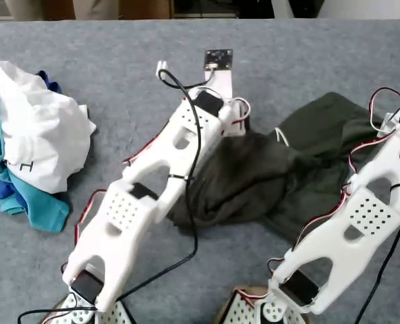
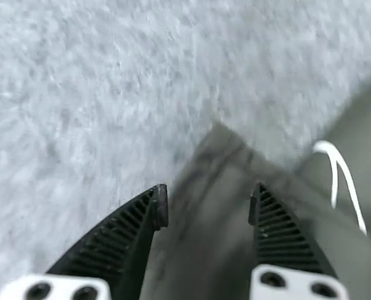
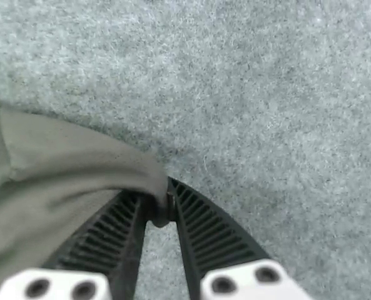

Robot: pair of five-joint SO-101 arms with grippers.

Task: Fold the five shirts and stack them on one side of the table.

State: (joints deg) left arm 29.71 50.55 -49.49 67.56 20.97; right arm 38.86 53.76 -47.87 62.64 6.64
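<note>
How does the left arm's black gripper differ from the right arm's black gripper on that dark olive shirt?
The left gripper is open, with a corner of the dark olive shirt lying between its jaws; the right gripper is shut, pinching a fold of that shirt. Both have black ribbed jaws and are over the grey felt table.

White perforated arms [image 1: 152,196], black motors [image 1: 210,102], red and black cables [image 1: 196,135], seemingly ribbed fingers [image 2: 122,231].

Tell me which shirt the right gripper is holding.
The dark olive-green shirt, pinched at its edge in the right gripper; the white, teal and blue shirts lie heaped apart, untouched.
</note>
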